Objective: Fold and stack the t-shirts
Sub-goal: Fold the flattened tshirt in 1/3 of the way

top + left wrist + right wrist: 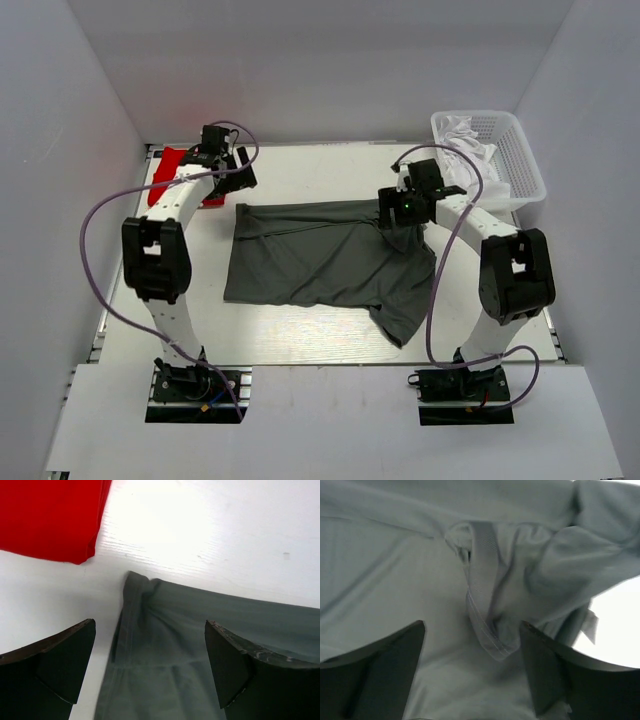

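The dark grey t-shirt (320, 262) lies partly folded and spread out in the middle of the table, one sleeve trailing towards the front right. The red t-shirt (168, 172) lies folded at the far left. My left gripper (242, 178) hovers open just above the grey shirt's far left corner (142, 587), and nothing sits between its fingers (67, 652). My right gripper (397, 212) stands open over the shirt's far right corner, where a bunched seam (482, 615) rises between its fingers (552, 667). The red t-shirt's edge (50, 515) shows left of the corner.
A white mesh basket (520, 150) with white cloth in it stands at the back right. White walls enclose the table on three sides. Purple cables loop off both arms.
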Robot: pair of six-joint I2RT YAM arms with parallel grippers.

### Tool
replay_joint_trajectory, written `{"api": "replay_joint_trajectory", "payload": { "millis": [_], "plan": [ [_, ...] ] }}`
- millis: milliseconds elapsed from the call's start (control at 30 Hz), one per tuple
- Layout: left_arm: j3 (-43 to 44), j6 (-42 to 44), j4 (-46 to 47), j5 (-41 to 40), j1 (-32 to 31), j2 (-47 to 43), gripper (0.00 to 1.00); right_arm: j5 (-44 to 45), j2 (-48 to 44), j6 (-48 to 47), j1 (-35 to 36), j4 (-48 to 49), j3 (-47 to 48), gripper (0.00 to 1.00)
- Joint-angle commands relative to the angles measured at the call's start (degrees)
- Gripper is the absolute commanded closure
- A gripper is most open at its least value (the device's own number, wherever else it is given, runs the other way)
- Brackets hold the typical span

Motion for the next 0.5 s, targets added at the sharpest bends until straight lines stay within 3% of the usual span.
{"api": "replay_joint_trajectory", "payload": {
  "millis": [0, 267, 333, 400, 433, 467],
  "plan": [
    [-3.9, -1.5, 0.5, 2.3, 0.0, -7.6, 0.0, -2.6, 1.6, 0.6, 1.1, 1.7, -0.5, 0.23],
    [-12.2, -3.2, 1.1, 3.4, 0.0, -12.3, 0.0, 2.1, 8.4, 2.0, 2.8, 1.0, 1.9, 0.39],
    [-12.2, -3.2, 0.5, 2.9, 0.0, -12.3, 0.0, 3.1, 9.4, 2.3, 2.9, 0.9, 2.1, 0.62],
    [-12.2, -3.2, -0.1, 2.9, 0.0, -12.3, 0.0, 3.0, 9.9, 2.7, 3.2, 0.6, 2.5, 0.64],
    [-12.2, -3.2, -0.1, 2.4, 0.0, -12.3, 0.0, 4.0, 10.0, 2.9, 3.2, 0.5, 2.8, 0.79],
    [-12.2, -3.2, -0.1, 2.4, 0.0, -12.8, 0.0, 4.3, 9.8, 3.5, 3.3, -0.1, 3.1, 0.82]
  ]
}}
